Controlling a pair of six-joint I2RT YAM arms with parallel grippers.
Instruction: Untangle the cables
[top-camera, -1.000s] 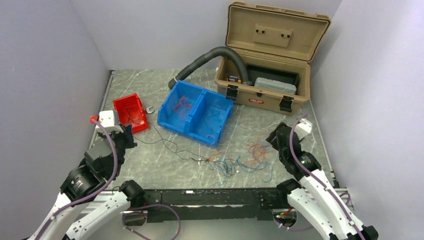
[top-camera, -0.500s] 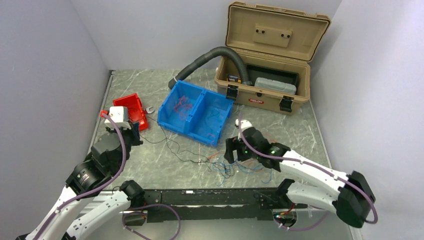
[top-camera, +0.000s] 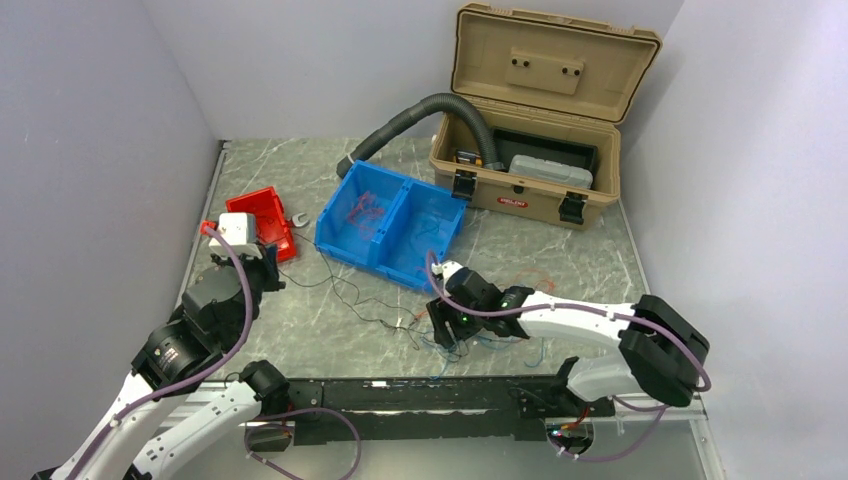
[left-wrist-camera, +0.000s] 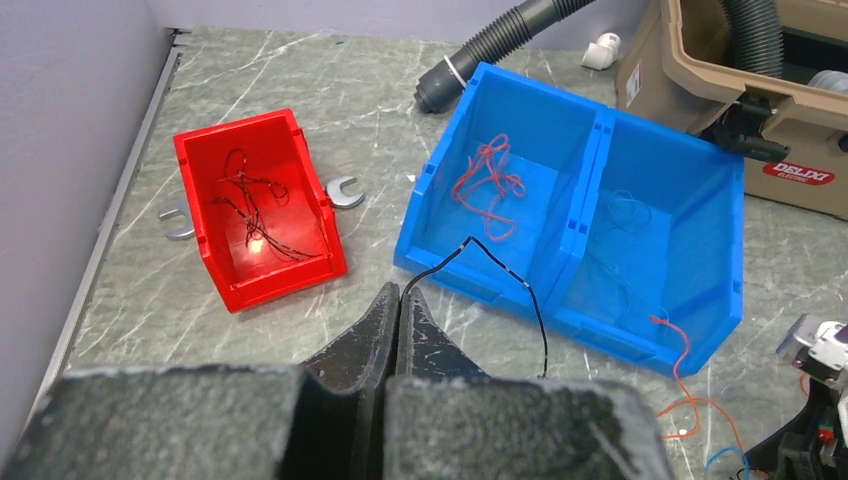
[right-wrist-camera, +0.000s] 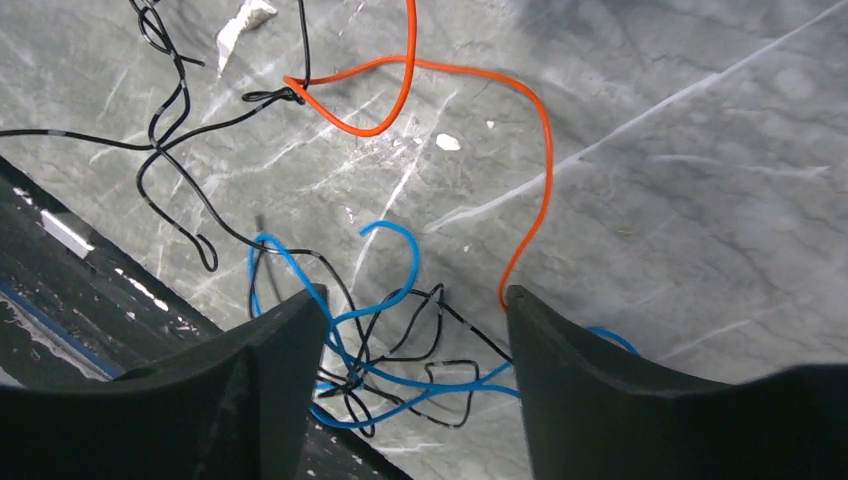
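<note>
From above, the cables lay tangled on the table near its front edge, with the right gripper directly over them. The left wrist view showed the left gripper pinched closed on a black cable before the blue bin. The right wrist view showed that gripper's jaws spread wide above blue and black strands.

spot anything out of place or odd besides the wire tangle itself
Yes. A silver wrench seems pinned under the red bin, its ends poking out on either side. Also, a red wire hangs over the blue bin's front wall, half inside and half out.
</note>
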